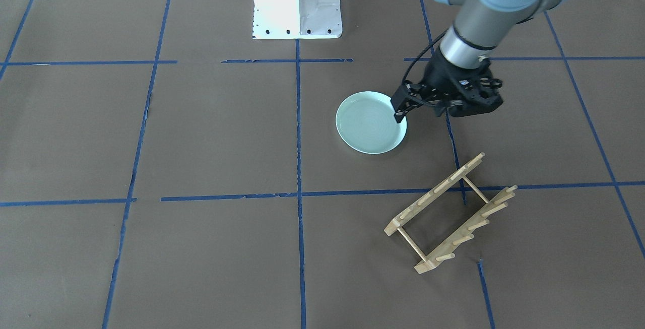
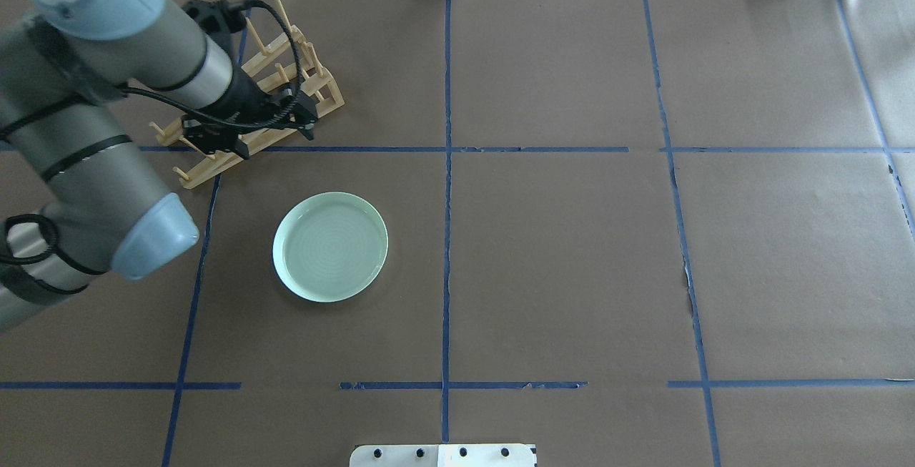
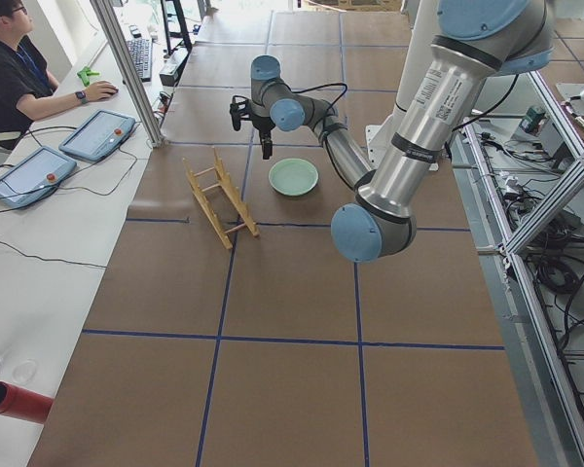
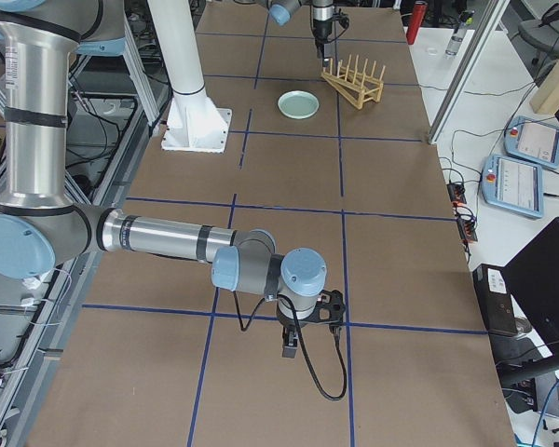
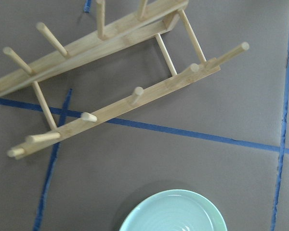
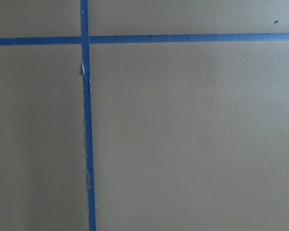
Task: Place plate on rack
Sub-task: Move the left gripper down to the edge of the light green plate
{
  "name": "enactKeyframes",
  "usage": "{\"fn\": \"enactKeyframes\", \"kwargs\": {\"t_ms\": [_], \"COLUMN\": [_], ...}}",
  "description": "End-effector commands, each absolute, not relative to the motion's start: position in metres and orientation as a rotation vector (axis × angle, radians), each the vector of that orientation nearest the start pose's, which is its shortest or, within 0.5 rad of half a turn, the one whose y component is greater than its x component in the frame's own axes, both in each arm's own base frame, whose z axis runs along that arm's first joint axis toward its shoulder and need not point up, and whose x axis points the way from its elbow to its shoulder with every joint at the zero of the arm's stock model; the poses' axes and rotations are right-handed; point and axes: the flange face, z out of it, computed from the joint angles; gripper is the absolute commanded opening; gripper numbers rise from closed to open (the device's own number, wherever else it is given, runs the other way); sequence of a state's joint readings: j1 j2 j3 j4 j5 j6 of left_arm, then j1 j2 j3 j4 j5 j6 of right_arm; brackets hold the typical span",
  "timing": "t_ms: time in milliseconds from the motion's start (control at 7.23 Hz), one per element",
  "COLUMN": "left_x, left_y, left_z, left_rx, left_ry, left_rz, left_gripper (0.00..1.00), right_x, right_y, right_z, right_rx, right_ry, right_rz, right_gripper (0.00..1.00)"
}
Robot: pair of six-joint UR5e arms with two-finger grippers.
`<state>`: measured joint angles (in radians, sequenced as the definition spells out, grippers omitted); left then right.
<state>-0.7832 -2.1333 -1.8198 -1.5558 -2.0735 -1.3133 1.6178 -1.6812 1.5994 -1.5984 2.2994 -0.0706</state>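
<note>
One plate (image 2: 330, 247) flat, rack (image 1: 448, 213) near, L end effector (image 1: 422, 112) hovering

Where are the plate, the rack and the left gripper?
plate (image 2: 330, 247): overhead exterior view, centre of its ringed face.
rack (image 1: 428, 198): exterior front-facing view, on the rail nearer the plate.
left gripper (image 1: 422, 111): exterior front-facing view, midway between its fingertips.

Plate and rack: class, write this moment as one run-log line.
pale mint-green round plate: flat on table, ungripped | light wooden peg rack: empty | left gripper: open, raised near plate | right gripper: open
</note>
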Motion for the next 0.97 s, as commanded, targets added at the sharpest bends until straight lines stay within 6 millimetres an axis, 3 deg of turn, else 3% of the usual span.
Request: {"fn": "enactKeyframes", "kwargs": {"t_ms": [0,277,415,691,830], "left_x": [0.484,0.556,0.574,0.592,0.598], "left_y": [-0.501,-0.505,-0.492,-0.484,-0.479], "left_z": [0.205,0.225,0.229,0.231,0.23], "left_rx": [-0.122,-0.177,-0.187,-0.172,-0.176], "left_ry": [0.725,0.607,0.588,0.565,0.564], "left_rz": [-0.322,-0.304,-0.301,-0.291,-0.283], "left_gripper": [0.99,0.99,0.98,0.7,0.43], "right_x": [0.088,0.087,0.088,0.088,0.088], "right_y": [-0.431,-0.431,-0.431,-0.431,-0.431], "right_z": [0.701,0.702,0.701,0.701,0.701], "right_rx": [-0.061,-0.063,-0.061,-0.061,-0.061], "right_ry": [-0.733,-0.733,-0.733,-0.733,-0.733], "right_rz": [0.018,0.017,0.018,0.018,0.018], "right_gripper": [1.0,1.0,1.0,1.0,1.0]}}
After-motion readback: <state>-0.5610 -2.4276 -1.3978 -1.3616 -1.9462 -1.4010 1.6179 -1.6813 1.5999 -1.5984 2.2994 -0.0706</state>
